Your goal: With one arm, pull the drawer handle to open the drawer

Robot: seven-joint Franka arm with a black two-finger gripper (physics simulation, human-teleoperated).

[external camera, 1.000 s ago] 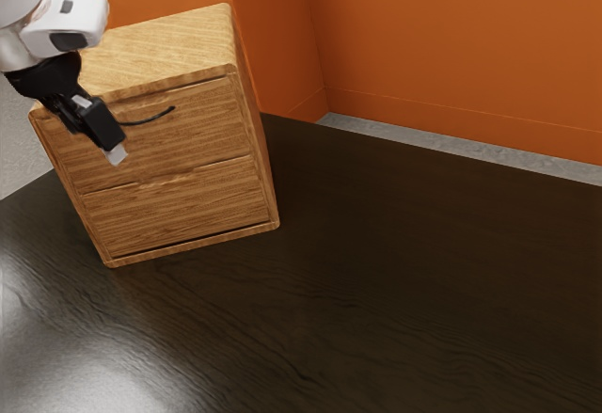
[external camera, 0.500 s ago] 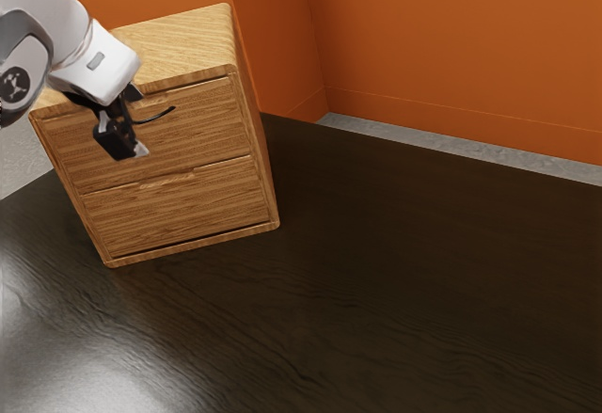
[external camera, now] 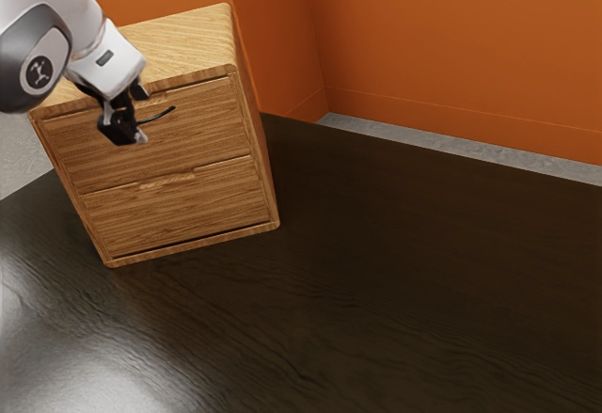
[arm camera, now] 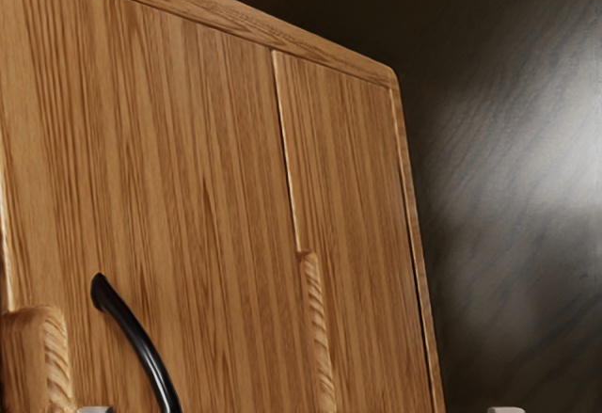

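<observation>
A wooden cabinet [external camera: 160, 46] stands on the dark floor at the exterior view's left, with two drawers in its front. The upper drawer [external camera: 202, 131] carries a thin black curved handle [external camera: 158, 113] and sits flush with the frame. My gripper [external camera: 122, 132] hangs right in front of that drawer, at the handle's end nearer the exterior view's left, and it is open with nothing between its fingers. In the wrist view the black handle [arm camera: 134, 340] curves just ahead of my hand, on the upper drawer's front [arm camera: 169, 168].
The lower drawer [external camera: 188, 208] has a small wooden pull [external camera: 167, 181] and is also flush. Orange walls [external camera: 451, 27] rise behind the cabinet. Dark glossy floor [external camera: 395, 281] stretches toward the exterior view's right.
My hand has swung up and toward the exterior view's right, from the cabinet's left edge to the near end of the black handle. The drawer has not moved.
</observation>
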